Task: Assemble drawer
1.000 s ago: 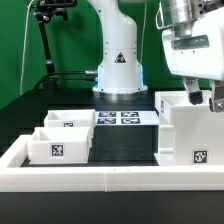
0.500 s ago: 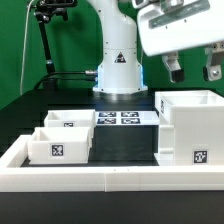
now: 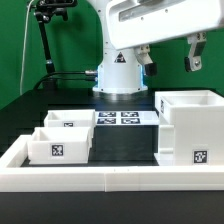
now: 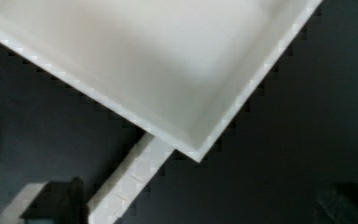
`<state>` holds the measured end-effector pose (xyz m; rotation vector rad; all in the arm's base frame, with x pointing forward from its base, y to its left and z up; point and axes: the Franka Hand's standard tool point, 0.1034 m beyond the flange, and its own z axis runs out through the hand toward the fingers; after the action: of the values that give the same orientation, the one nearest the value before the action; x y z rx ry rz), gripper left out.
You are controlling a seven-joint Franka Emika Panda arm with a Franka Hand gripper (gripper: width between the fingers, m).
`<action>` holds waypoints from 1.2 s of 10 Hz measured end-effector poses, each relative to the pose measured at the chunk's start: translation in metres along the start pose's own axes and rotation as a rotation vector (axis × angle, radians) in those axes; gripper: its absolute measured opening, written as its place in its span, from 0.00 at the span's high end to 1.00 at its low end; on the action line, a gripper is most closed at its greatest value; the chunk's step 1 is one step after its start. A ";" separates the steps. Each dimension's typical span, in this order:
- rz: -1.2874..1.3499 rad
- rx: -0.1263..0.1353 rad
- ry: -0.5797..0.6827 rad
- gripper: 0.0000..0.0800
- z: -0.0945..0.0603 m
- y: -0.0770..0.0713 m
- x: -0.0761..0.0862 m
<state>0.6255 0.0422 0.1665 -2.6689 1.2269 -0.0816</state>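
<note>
On the exterior view's left sit two trays. The front tray hides the lower part of the rear tray, and their knobs are out of sight. In the middle, one marker board lies flat on the dark desk, just in front of the arm's base. Up high, the hand hangs in the air with its two fingers spread wide and nothing between them, and the frame cuts off its top. On the right, one housing stands upright on the desk, clipped by the picture's edge. A low wall runs along the front. The wrist view is blurry: one white corner, and I can't tell which part it belongs to.
</note>
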 end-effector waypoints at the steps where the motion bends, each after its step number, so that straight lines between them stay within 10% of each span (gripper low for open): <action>1: 0.001 -0.001 0.000 0.19 0.000 0.001 0.001; 5: -0.365 -0.069 0.009 0.19 0.011 0.021 0.004; 9: -0.647 -0.105 -0.002 0.19 0.012 0.065 0.042; 12: -0.653 -0.107 -0.005 0.19 0.015 0.067 0.042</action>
<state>0.6055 -0.0298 0.1371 -3.0415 0.3191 -0.1058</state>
